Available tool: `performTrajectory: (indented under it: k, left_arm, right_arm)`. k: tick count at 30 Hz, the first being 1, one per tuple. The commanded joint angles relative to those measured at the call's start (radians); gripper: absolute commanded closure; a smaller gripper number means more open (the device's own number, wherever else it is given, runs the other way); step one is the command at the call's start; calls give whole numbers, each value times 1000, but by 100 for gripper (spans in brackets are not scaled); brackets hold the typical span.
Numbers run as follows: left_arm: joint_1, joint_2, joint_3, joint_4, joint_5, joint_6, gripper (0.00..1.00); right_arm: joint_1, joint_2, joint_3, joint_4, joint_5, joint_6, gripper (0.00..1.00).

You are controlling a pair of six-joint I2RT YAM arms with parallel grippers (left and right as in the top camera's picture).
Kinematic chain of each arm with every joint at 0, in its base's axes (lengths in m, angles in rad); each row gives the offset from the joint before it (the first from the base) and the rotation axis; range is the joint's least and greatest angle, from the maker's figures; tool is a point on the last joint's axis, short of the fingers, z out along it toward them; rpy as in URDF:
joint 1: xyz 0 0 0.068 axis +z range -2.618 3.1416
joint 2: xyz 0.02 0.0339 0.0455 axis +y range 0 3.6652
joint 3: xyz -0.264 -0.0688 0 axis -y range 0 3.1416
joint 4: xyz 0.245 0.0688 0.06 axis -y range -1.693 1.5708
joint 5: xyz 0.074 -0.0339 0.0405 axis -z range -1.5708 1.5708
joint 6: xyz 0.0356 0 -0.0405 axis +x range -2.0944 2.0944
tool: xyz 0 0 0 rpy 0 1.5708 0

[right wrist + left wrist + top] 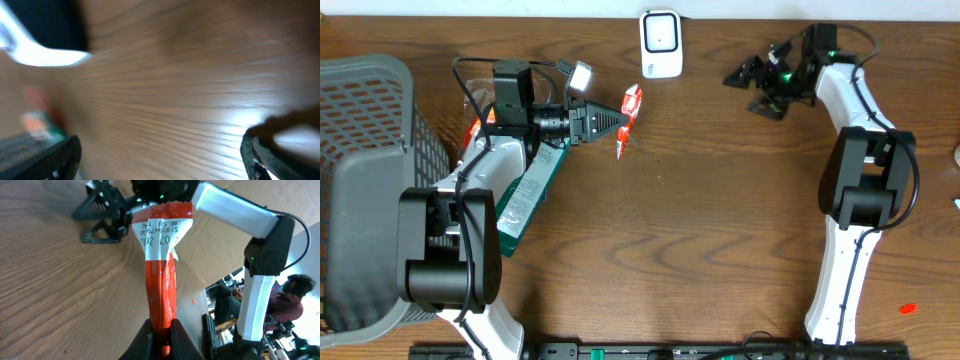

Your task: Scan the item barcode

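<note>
red sachet (161, 280), white end with black print, "05 50", "07 202", remaining digits unclear

Two robot arms (480, 200) (860, 180), one red sachet (630, 105), one white scanner (661, 44), one grey basket (365, 70), one green carton (530, 195)

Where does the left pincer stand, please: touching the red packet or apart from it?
Touching. The left wrist view shows the left pincer shut on the red packet at its lower end, clamping both sides.
</note>
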Motion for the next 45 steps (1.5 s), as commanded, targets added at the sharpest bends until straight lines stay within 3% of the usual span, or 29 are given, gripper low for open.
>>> performTrajectory:
  k: [1, 3, 8, 10, 13, 15, 16, 20, 23, 28, 45]
  left_arm:
    - [3, 10, 22, 2, -14, -2, 92]
    - [3, 10, 22, 2, -21, -2, 92]
    - [3, 10, 22, 2, -21, -2, 93]
    - [3, 10, 22, 2, -21, -2, 93]
    - [3, 10, 22, 2, -21, -2, 93]
    - [2, 10, 22, 2, -20, -2, 93]
    - [0, 10, 22, 2, -18, -3, 93]
    - [-20, 10, 22, 4, 32, -5, 92]
    - [-39, 10, 22, 6, 80, -5, 93]
    - [-49, 10, 22, 5, 101, -6, 93]
    - [-52, 10, 22, 30, 100, -17, 93]
  right_arm:
    - [17, -61, 93, -89, 264, -296, 1]
    - [32, -119, 145, -125, 309, -301, 7]
    - [96, -295, 237, -166, 558, -301, 45]
    - [127, -365, 246, -166, 680, -301, 53]
    - [175, -465, 246, -192, 724, -301, 50]
    - [210, -504, 246, -213, 690, -309, 36]
    - [231, -513, 246, -227, 659, -311, 34]
    - [292, -492, 244, -288, 497, -243, 37]
    - [336, -449, 244, -321, 484, -201, 39]
    - [399, -383, 244, -317, 353, -199, 39]
    - [459, -333, 244, -322, 228, -161, 42]
